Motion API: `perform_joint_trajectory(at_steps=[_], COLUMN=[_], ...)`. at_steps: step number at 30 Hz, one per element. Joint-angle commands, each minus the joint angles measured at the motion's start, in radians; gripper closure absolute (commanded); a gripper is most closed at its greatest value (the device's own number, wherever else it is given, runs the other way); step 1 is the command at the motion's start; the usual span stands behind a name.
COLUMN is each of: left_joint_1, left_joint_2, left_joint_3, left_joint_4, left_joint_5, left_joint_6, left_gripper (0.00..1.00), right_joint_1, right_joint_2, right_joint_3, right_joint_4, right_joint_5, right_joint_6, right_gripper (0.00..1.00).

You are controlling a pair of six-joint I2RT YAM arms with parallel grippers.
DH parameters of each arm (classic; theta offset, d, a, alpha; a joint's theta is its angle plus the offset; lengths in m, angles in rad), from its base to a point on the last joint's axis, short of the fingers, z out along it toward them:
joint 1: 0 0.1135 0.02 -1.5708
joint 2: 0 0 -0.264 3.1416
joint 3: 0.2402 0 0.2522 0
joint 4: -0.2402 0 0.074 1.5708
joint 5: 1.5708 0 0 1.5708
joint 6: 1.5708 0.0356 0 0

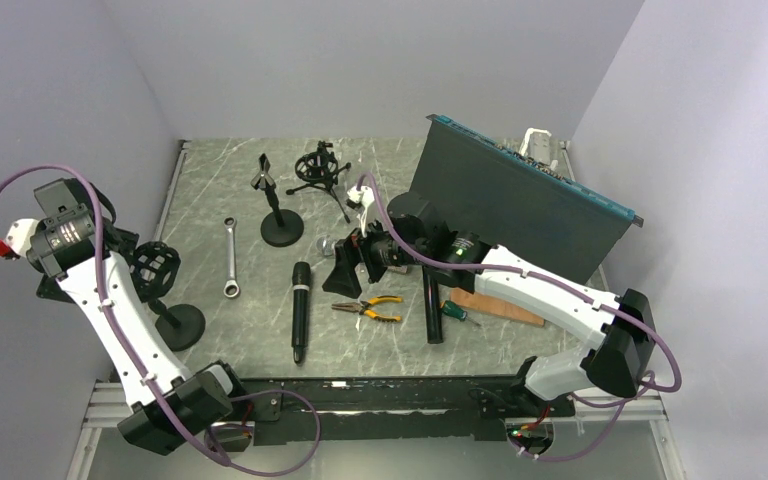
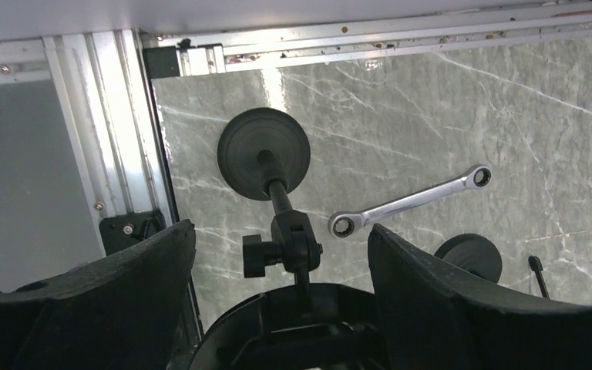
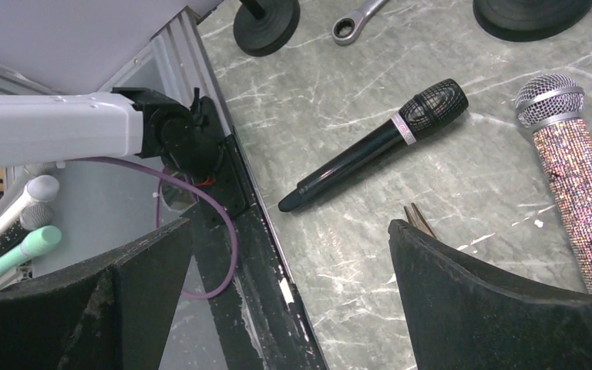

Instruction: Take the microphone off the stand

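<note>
The left gripper (image 2: 279, 239) has its jaws open near the mount (image 2: 239, 327). The ring of the mount is not gripped by the fingers. The mount sits on top of a stand (image 2: 264, 154), which has a round base flat on the table (image 1: 400, 160). Seen from above, this stand is at 9 o'clock on the table.

The right gripper (image 3: 290, 227) hangs over the middle of the table. Its jaws are wide apart and touch nothing.

The mic (image 3: 378, 146) is black. It lies flat on the table at 3 o'clock of the first stand's base, apart from every stand and from both grippers. From above, its grille points to 12 o'clock.

Other items, as seen from above:
- The wrench (image 2: 408, 202) lies at 11 o'clock of the mic.
- The pliers (image 1: 370, 308) lie at 3 o'clock of the mic.
- A glitter mic (image 3: 578, 193) lies just beside the right gripper.
- A second stand (image 1: 280, 225) is at 12 o'clock of the mic.
- A tripod (image 1: 320, 170) with its own mount stands at 1 o'clock of the second stand.
- A dark panel (image 1: 520, 205) stands tilted at 2 o'clock on the table.
- A screwdriver (image 1: 457, 312) lies at 3 o'clock of the pliers.
</note>
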Motion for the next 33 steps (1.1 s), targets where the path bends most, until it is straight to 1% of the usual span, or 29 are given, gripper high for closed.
perform_joint_trajectory(at_steps=[1,8,12,14,17,18,23,25,29,33], left_joint_1=[0.027,0.069,0.114,0.139,0.154,0.155,0.156,0.158,0.159,0.160], left_joint_2=[-0.010,-0.017,-0.008,0.005,0.014,0.014,-0.003,0.000,-0.002,-0.019], left_joint_3=[-0.033,-0.043,-0.077,-0.098,-0.104,-0.102,-0.111,-0.119,-0.149,-0.205], left_joint_4=[0.045,0.029,0.032,0.030,0.039,0.039,0.046,0.048,0.049,0.082], left_joint_5=[0.084,0.138,0.216,0.262,0.291,0.294,0.278,0.279,0.263,0.238], left_joint_6=[-0.028,-0.054,-0.059,-0.062,-0.060,-0.060,-0.070,-0.069,-0.075,-0.072], left_gripper=[0.15,0.14,0.15,0.18,0.28,0.29,0.30,0.32,0.42,0.55], right_joint_1=[0.004,0.005,0.007,0.006,0.006,0.006,0.008,0.007,0.009,0.009], right_joint_2=[-0.037,-0.032,-0.024,-0.023,-0.024,-0.025,-0.024,-0.021,-0.017,-0.021], right_joint_3=[-0.013,-0.021,-0.019,-0.018,-0.020,-0.022,-0.029,-0.029,-0.025,-0.025], right_joint_4=[0.050,0.062,0.071,0.073,0.075,0.077,0.091,0.094,0.096,0.095], right_joint_5=[-0.014,-0.022,-0.029,-0.031,-0.032,-0.034,-0.037,-0.040,-0.042,-0.038], right_joint_6=[0.004,0.007,0.009,0.008,0.010,0.011,0.015,0.015,0.015,0.010], right_gripper=[0.00,0.00,0.00,0.00,0.00,0.00,0.00,0.00,0.00,0.00])
